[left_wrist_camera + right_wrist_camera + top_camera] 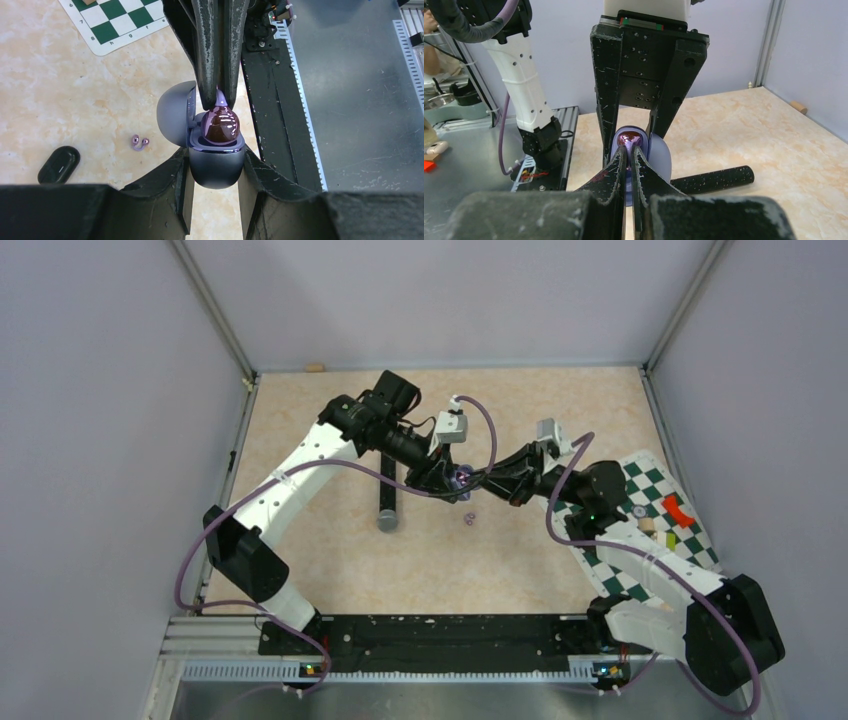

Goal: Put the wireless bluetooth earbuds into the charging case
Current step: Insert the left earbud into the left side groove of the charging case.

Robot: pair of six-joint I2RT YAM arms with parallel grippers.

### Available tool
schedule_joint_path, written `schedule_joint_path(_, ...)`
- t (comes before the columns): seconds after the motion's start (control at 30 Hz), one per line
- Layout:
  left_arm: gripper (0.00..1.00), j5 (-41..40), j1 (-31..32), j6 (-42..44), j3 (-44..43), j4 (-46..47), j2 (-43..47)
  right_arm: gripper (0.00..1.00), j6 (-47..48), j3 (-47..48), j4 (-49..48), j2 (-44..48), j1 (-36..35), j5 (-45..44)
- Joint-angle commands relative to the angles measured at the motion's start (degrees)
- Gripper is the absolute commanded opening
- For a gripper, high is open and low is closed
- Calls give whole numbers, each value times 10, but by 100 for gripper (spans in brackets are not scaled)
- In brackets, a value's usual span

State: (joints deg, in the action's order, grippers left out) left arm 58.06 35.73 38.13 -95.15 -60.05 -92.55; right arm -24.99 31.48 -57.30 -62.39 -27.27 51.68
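Seen from above, a black microphone [388, 490] lies on the counter [320, 560] at 9 o'clock from the open charging case [216, 175]. The left end effector [216, 157] squeezes the case's sides. A shiny purple earbud [220, 125] sits in its top, pinched by the right end effector [629, 152]. Another small purple earbud [469, 519] lies at 5 o'clock from the case.
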Motion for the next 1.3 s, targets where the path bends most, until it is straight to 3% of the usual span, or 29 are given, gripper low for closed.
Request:
schedule_joint_path(0.0,0,19,2,7,-18,6,8,0,19,5,-2,-5,-11,0)
schedule_joint_path(0.63,0,20,3,7,-14,8,11,0,43,13,25,-4,-18,3)
schedule_joint_path(0.8,0,20,3,6,-14,8,11,16,46,17,31,-2,-18,10)
schedule_joint_path(1.0,0,20,4,6,-14,9,11,21,47,19,32,-1,-18,13)
schedule_joint_path(1.07,0,20,3,6,-14,9,10,20,46,20,32,1,-18,13)
schedule_joint_path(1.27,0,20,3,5,-16,9,9,4,33,23,24,3,-18,5)
